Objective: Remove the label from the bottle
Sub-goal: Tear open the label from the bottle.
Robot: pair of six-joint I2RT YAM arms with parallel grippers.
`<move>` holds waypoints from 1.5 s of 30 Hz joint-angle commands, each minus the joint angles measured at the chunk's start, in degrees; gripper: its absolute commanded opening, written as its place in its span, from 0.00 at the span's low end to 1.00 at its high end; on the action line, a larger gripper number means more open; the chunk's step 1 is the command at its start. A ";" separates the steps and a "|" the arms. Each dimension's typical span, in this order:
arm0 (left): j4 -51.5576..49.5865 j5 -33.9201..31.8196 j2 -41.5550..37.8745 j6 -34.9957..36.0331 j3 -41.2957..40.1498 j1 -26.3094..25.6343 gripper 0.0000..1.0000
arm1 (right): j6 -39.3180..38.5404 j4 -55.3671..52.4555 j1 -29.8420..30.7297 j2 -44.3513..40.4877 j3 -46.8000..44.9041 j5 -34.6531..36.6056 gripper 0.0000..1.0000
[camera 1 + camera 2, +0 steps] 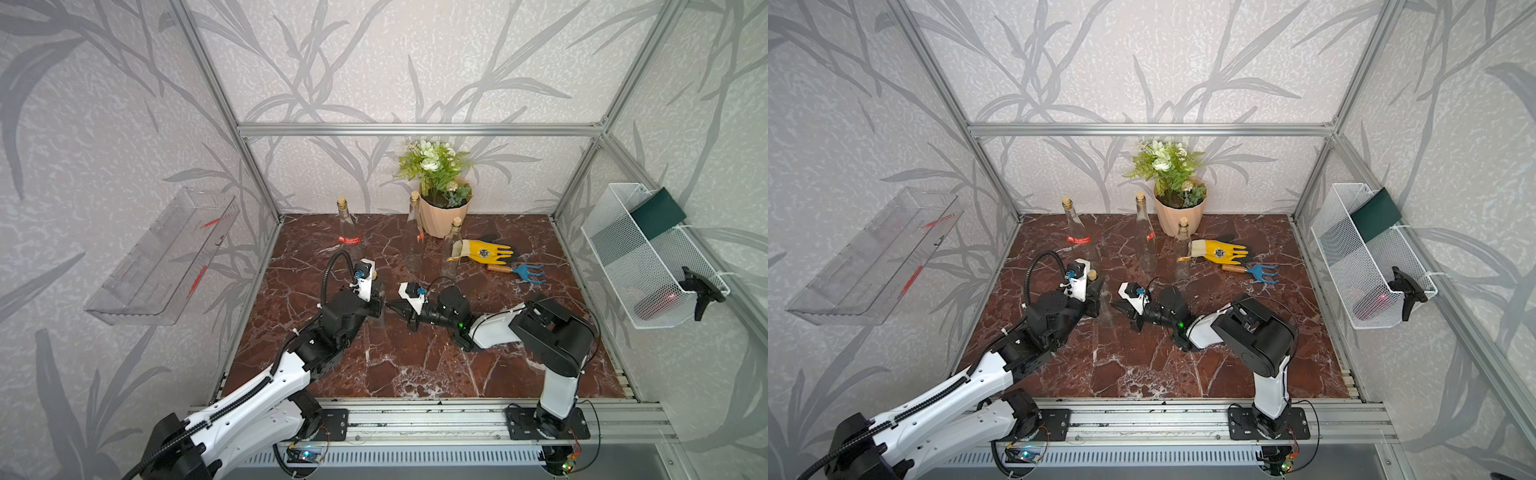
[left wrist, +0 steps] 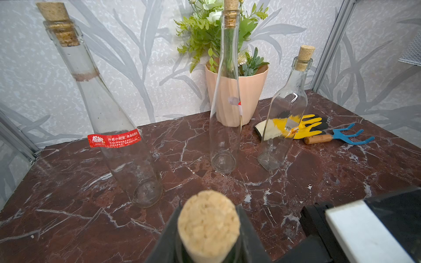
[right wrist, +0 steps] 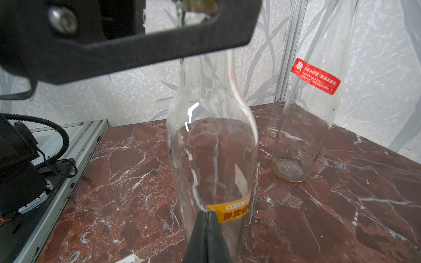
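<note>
Yellow label [image 3: 230, 210] edge touching right fingers [image 3: 198, 232], pressed together; left fingers [image 2: 167, 241] clamp bottle [image 3: 211, 136] neck.

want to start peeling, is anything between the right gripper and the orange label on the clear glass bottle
Nothing visible does. The right gripper, shut, has its tips at the edge of the orange paper label on the clear glass bottle; whether the edge is pinched is unclear.

- Pale grey wallpaper [image 1: 374, 62] with a darker leaf pattern covers the walls
- Aluminium frame [image 1: 415, 129] lines the corners and back
- Worktop [image 1: 415, 365] of red-brown marble, white-veined
- Clear plastic shelf [image 1: 166, 257] on left wall, white wire basket [image 1: 615, 249] on right
</note>
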 commanded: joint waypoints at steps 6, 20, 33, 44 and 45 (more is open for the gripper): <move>-4.31 -1.69 -1.78 -1.86 0.09 -0.23 0.00 | 0.04 2.37 0.15 -1.28 -0.38 0.84 0.00; -5.12 -1.36 -2.47 -1.93 -0.54 -0.23 0.00 | -0.34 1.64 0.06 -3.11 -1.47 1.63 0.00; -4.93 -0.89 -2.26 -1.79 -0.72 -0.30 0.00 | -0.27 1.86 -0.37 -3.16 -1.95 1.89 0.00; -4.86 0.99 -2.42 -0.38 -0.89 -0.31 0.00 | 0.54 3.09 -0.81 -2.39 -2.09 1.98 0.00; -4.85 1.26 -2.53 -0.28 -0.96 -0.31 0.00 | 0.49 3.10 -0.82 -2.36 -2.14 1.98 0.00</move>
